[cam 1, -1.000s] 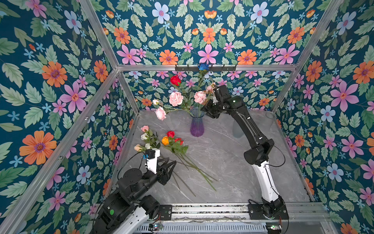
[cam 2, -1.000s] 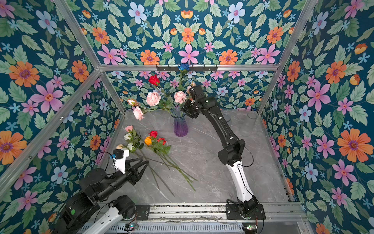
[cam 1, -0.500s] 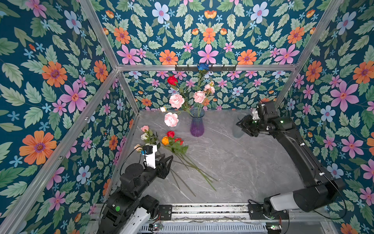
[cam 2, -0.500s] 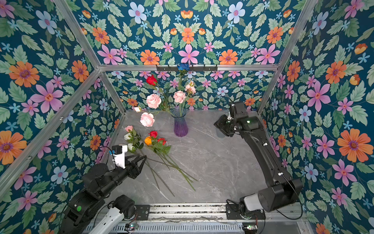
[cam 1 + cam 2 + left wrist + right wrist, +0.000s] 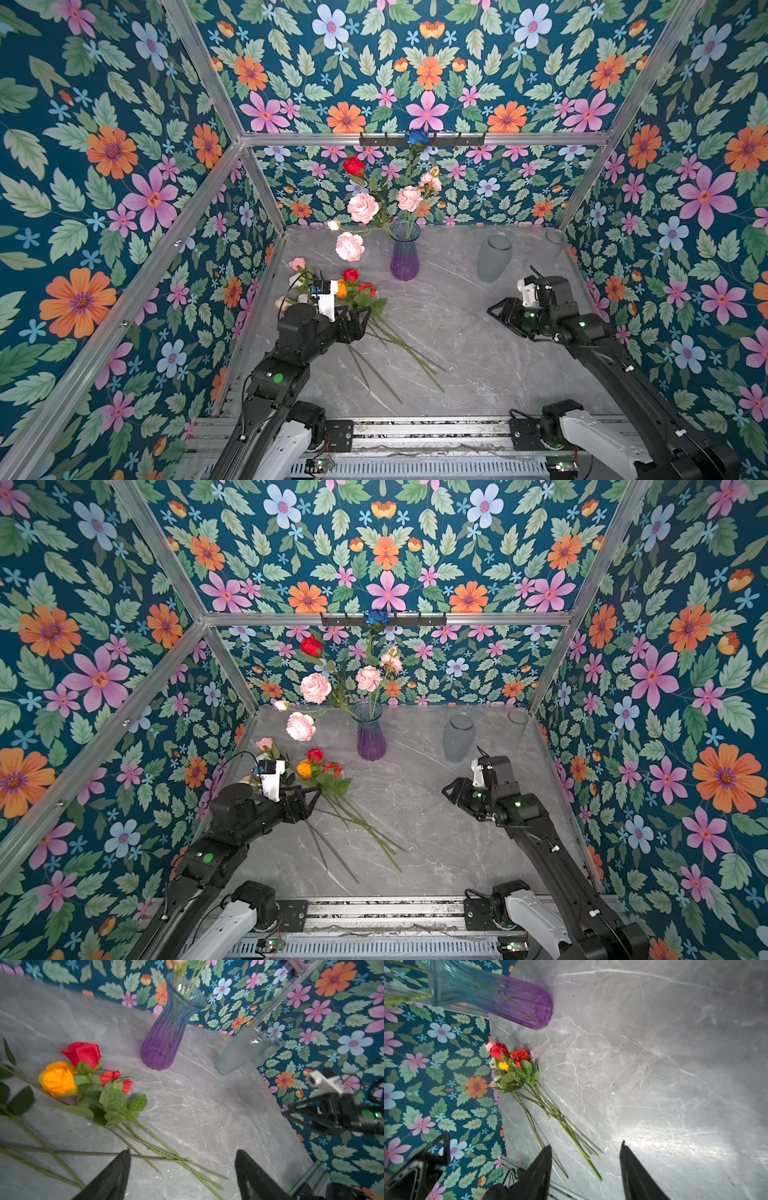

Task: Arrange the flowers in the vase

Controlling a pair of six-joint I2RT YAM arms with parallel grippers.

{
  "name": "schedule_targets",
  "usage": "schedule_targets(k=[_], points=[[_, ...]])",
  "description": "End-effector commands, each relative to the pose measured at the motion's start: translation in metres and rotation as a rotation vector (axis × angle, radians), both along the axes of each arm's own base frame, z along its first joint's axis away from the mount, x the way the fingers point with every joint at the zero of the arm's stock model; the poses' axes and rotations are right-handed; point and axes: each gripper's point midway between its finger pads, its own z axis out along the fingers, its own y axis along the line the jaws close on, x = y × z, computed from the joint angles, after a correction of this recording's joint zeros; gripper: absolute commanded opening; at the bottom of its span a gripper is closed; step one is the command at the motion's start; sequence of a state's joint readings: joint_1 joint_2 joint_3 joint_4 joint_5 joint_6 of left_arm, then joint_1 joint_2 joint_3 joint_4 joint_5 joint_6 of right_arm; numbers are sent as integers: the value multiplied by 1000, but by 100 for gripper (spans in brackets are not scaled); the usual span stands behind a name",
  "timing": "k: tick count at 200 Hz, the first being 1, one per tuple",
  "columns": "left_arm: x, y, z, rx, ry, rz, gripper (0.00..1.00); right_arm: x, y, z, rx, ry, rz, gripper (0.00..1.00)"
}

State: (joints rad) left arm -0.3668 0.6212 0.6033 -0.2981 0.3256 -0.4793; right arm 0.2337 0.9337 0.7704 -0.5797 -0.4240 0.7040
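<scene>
Bouquet about half built: some flowers (image 5: 363,207) stand in the purple vase (image 5: 404,259), and a loose bunch (image 5: 351,276) waits on the desk (image 5: 457,353).
In both top views, pink, red and blue blooms rise from the vase; the bunch lies by the left tool (image 5: 362,320), with the right tool (image 5: 496,311) well apart. Left wrist view: an orange rose (image 5: 57,1078) and red roses lie flat, their stems just ahead of the left tool's wide, empty jaws. Right wrist view: the right tool (image 5: 586,1144) is also spread and holds nothing. I judge about half the flowers remain to place.
</scene>
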Motion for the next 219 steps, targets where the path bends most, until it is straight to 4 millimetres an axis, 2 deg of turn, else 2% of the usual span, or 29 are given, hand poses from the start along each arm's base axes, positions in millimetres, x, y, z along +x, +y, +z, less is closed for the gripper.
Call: schedule_targets(k=[1, 15, 49, 69, 87, 105, 150, 219], points=[[23, -17, 14, -181, -114, 44, 90, -10, 10, -2, 40, -76, 91, 54], [29, -27, 7, -173, -225, 69, 96, -19, 9, -13, 44, -101, 106, 56], [31, -58, 11, -29, -594, 70, 100, -35, 5, -43, 46, -149, 103, 58], [51, -70, 2, 80, -680, 92, 99, -37, -3, -56, 17, -178, 75, 60], [69, -81, 5, 136, -775, 119, 99, -37, -8, -67, -14, -195, 61, 60], [92, -85, 5, 179, -798, 182, 99, -38, -10, -77, -23, -204, 55, 60], [144, -81, 4, 159, -799, 239, 98, -41, -14, -66, -32, -282, 51, 62], [189, -108, -10, 184, -816, 163, 98, -47, -12, -59, -10, -335, 68, 67]])
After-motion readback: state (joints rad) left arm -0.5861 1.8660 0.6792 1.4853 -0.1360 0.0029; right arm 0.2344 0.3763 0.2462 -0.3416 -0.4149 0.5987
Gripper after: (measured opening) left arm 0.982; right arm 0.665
